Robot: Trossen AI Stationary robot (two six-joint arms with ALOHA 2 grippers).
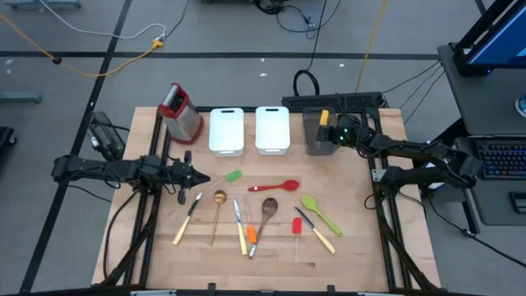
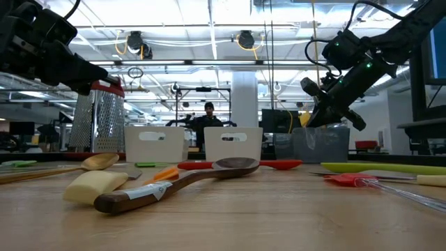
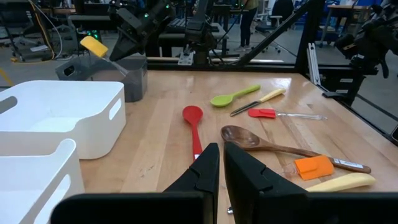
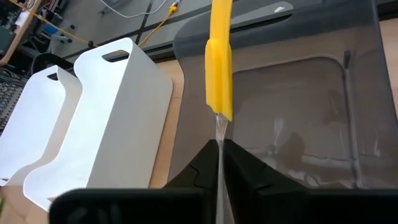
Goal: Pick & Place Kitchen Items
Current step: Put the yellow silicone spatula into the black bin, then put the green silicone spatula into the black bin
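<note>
My right gripper [image 4: 219, 147] is shut on a yellow spatula [image 4: 220, 59] with a clear handle, above the grey tray [image 1: 316, 141] at the table's far right. Several kitchen items lie flat on the wood: a green spatula [image 1: 233, 176], a red spoon [image 1: 275, 187], a gold spoon [image 1: 219, 201], a wooden spoon [image 1: 267, 210], a green spoon [image 1: 316, 210], a red spatula [image 1: 297, 226] and cream-handled knives [image 1: 185, 222]. My left gripper [image 3: 221, 152] waits shut at the table's left, level above the wood. My right gripper pinches the spatula's clear handle [image 4: 219, 134] between its two fingers, a short way behind the yellow head. The fingers slant down from the table's right side, and the spatula runs on ahead of them. The yellow head [image 3: 93, 45] hangs over the grey tray, lifted clear.
Two white trays [image 1: 226, 130] [image 1: 272, 130] stand side by side at the far edge, left of the grey tray. A red-topped metal grater [image 1: 181, 111] stands at the far left. A person [image 2: 209, 115] shows far off in the room behind the table.
</note>
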